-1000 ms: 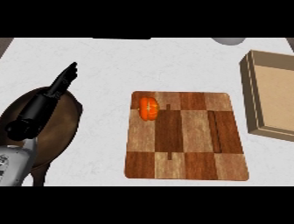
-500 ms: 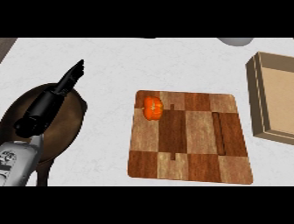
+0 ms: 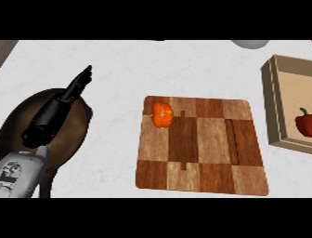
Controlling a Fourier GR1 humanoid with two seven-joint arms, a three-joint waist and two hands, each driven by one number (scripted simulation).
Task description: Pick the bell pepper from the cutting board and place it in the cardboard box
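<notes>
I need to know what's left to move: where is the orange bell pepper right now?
In the head view the orange bell pepper lies on the cutting board near its upper left corner, well left of the cardboard box.

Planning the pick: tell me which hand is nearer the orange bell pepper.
Left. The left hand is off the cutting board, left of the orange bell pepper. The right hand isn't visible.

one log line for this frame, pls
left hand: open, over counter | orange pepper: on cutting board | red pepper: in box
</notes>
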